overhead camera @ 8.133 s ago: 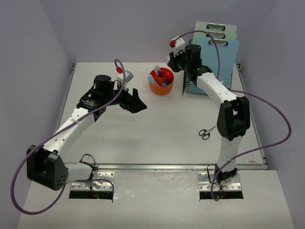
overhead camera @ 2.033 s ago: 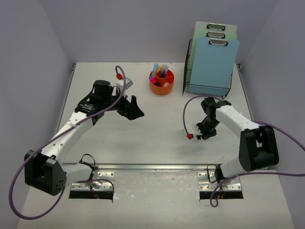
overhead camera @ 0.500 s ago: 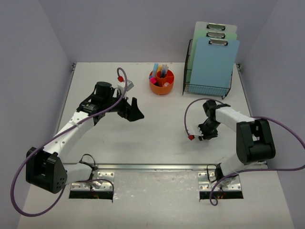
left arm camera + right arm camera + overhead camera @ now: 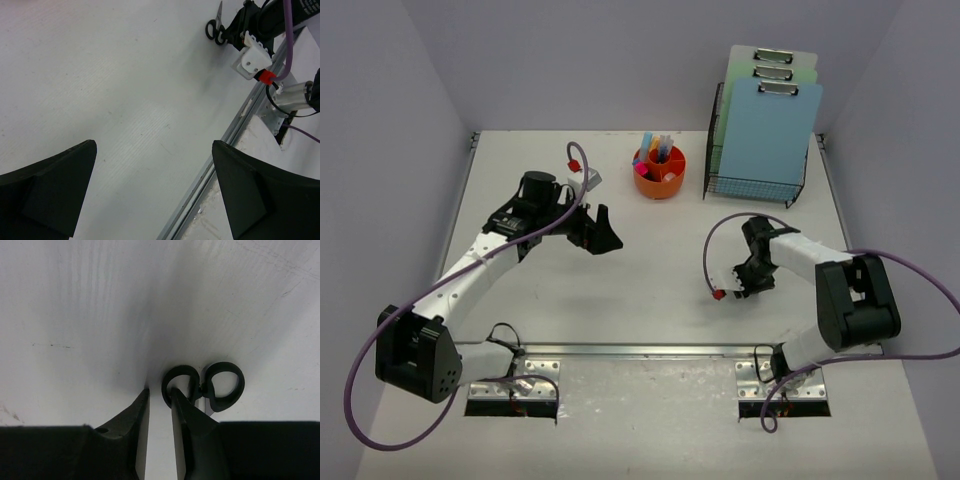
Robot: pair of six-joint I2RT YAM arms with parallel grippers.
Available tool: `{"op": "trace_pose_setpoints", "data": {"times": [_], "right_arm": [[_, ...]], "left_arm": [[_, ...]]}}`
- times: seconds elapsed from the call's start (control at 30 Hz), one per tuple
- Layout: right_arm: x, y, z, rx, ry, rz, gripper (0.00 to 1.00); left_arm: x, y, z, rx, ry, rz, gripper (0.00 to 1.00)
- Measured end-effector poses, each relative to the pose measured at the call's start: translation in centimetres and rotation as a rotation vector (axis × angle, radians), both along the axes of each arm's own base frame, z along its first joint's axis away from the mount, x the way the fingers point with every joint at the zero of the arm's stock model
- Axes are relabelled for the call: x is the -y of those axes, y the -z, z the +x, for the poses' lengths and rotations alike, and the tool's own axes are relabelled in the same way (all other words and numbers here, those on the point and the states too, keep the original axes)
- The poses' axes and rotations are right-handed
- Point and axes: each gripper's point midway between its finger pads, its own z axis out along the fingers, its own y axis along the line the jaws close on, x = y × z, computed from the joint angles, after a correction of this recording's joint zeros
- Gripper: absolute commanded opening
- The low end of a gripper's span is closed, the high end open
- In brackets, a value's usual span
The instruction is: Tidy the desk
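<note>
The white desk (image 4: 650, 300) has a metal rail (image 4: 650, 350) along its front edge. Black-handled scissors (image 4: 222, 385) lie on it at the right; they also show in the left wrist view (image 4: 214, 29). My right gripper (image 4: 750, 283) is down on the desk at the scissors. Its jaws (image 4: 160, 390) stand a narrow gap apart with the edge of the scissors' left handle loop between them. The right fingertip (image 4: 182, 405) overlaps the scissors' left handle loop. My left gripper (image 4: 608, 228) hovers wide open and empty over the desk's left middle (image 4: 154, 145).
An orange pen cup (image 4: 660, 172) with markers stands at the back centre. A black wire rack (image 4: 755, 185) holding three clipboards (image 4: 770, 125) stands at the back right. Lavender walls enclose the desk. A purple cable (image 4: 710, 250) loops beside the right wrist.
The right arm came from the pen cup down to the scissors, then edged slightly left in the last half second. The left arm has barely moved.
</note>
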Motion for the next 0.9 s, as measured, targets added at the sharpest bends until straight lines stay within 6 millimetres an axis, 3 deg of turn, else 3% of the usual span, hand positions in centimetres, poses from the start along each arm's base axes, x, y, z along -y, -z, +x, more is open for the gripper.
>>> {"op": "trace_pose_setpoints", "data": {"times": [0.2,0.3,0.47,0.57,0.67,0.8,0.9], "right_arm": [[-0.4,0.1,-0.2,0.041,-0.006,-0.044,0.14],[-1.1,0.0,-0.3,0.041,-0.008,-0.044,0.06],[-2.7,-0.2,-0.4,0.012,-0.004,0.007,0.00],[-4.9,-1.1,-0.5,-0.077,0.038,0.105,0.00],[-8.3,-4.1,1.6,-0.093,0.082,0.241,0.00],[-12.1,-9.7,5.0,-0.046,0.118,0.421,0.00],[-14.3,-13.1,5.9,-0.056,0.147,0.537,0.00]], "left_arm": [[0.0,0.2,0.1,-0.007,-0.001,0.002,1.00],[-0.1,0.3,0.1,-0.010,-0.004,0.003,1.00],[-0.1,0.3,0.2,-0.011,-0.006,0.002,1.00],[-0.1,0.3,0.2,-0.013,-0.008,0.002,1.00],[-0.1,0.3,0.1,-0.014,-0.008,0.002,1.00],[-0.1,0.3,0.1,-0.017,-0.008,0.003,1.00],[-0.2,0.4,0.0,-0.020,-0.008,0.004,1.00]]}}
